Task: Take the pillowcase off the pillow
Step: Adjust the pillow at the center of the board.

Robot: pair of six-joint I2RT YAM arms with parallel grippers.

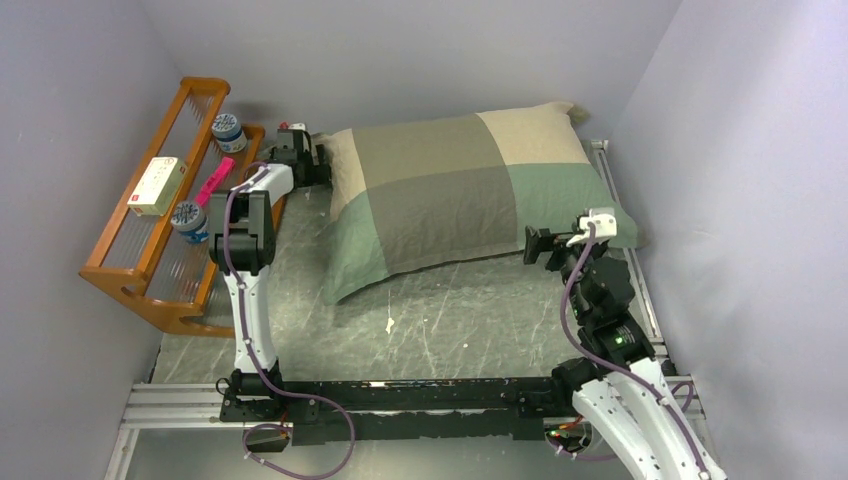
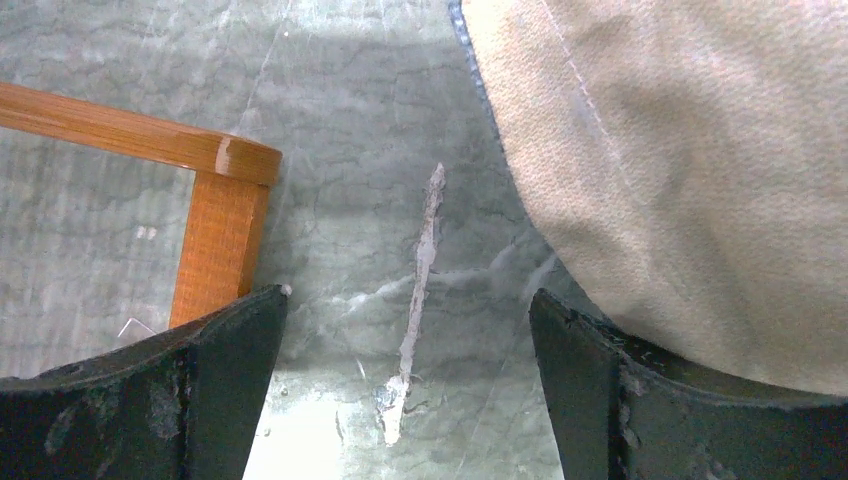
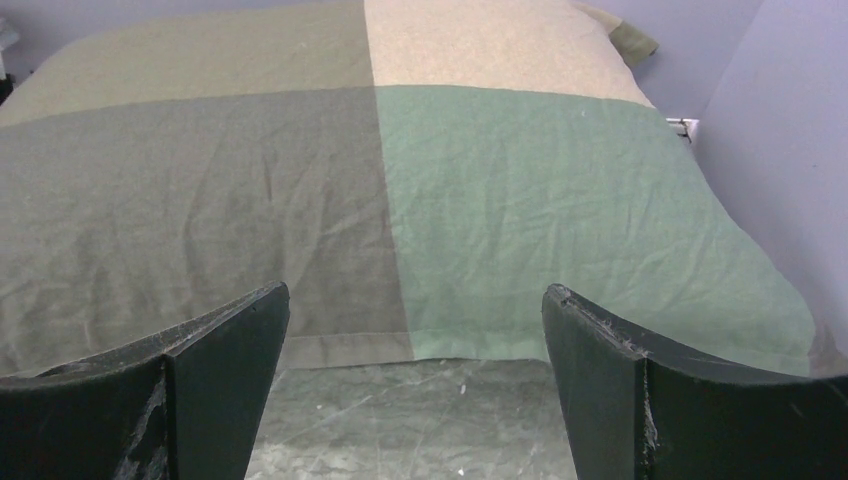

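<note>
Nothing looks done yet: the pillowcase (image 1: 460, 190) is stuffed full and closed all round, so I judge the whole removal is left. It lies in the upper middle of the top view, patchwork face up, lightly creased. The left gripper (image 2: 405, 300) is spread and empty beside its beige corner. The right gripper (image 3: 415, 292) is spread and empty, facing its lower edge.
</note>
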